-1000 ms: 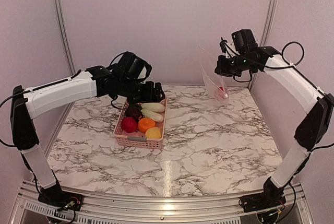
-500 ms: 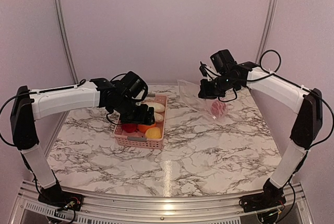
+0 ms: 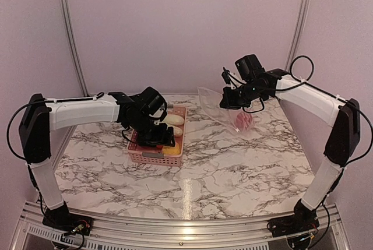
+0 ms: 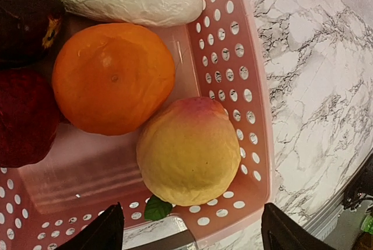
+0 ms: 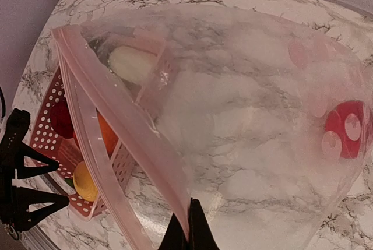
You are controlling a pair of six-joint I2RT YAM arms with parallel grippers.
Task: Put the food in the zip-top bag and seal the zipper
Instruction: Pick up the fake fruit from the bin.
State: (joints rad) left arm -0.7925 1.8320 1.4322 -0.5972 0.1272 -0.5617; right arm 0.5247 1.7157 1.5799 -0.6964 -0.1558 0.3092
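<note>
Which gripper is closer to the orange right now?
Left. The left gripper hangs open over the basket that holds the orange; the right gripper is off across the table, pinching the bag at its mouth.

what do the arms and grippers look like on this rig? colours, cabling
Both arms match: the left arm and right arm have white shells on the long links, black joints and black bases. The left gripper and right gripper are black, with tapered fingers. Loose black cables loop outside the links. No markings legible.

One basket (image 4: 252,90), one bag (image 5: 233,116), one orange (image 4: 113,78), one yellow fruit (image 4: 189,151)
</note>
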